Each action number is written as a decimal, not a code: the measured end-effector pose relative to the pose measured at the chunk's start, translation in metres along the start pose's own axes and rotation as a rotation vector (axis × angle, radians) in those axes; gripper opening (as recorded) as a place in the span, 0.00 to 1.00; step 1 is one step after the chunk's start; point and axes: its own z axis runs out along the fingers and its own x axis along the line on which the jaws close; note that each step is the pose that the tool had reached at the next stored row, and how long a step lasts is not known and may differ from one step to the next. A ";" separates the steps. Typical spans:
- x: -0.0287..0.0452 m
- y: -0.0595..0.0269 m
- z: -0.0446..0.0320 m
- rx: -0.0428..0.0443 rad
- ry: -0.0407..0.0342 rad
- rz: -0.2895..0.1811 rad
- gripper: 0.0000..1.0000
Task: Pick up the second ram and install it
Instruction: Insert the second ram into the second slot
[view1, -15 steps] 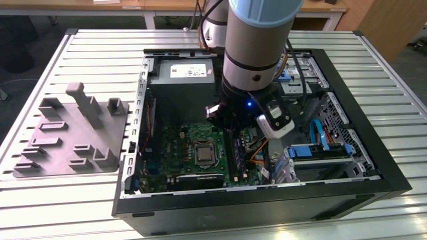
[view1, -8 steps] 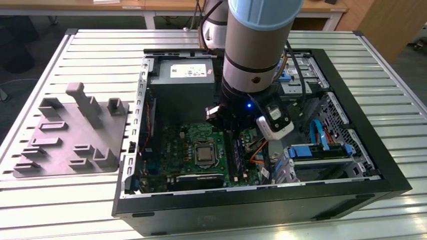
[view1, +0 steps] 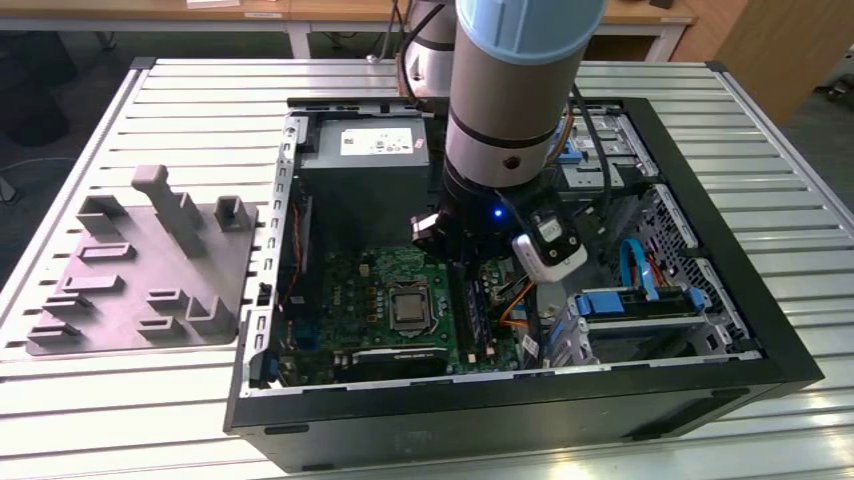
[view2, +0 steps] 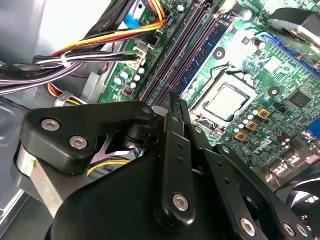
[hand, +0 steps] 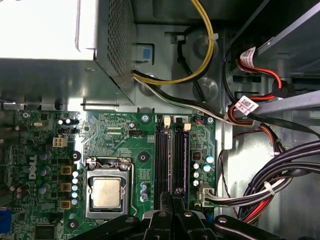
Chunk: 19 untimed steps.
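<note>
The hand is down inside the open computer case on the slatted tabletop. Its fingers are drawn together, and I cannot tell whether anything is pinched between them. In both wrist views the tips sit right over one end of the memory slots on the motherboard, beside the processor socket. A RAM stick stands upright in one of those slots, running away from the fingertips; whether they touch it cannot be told.
</note>
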 end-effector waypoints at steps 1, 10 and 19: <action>0.0000 -0.0002 0.0002 0.0000 0.0000 0.000 0.12; 0.0001 -0.0005 0.0038 0.0003 0.0001 0.000 0.12; 0.0002 -0.0006 0.0058 0.0001 0.0001 0.000 0.12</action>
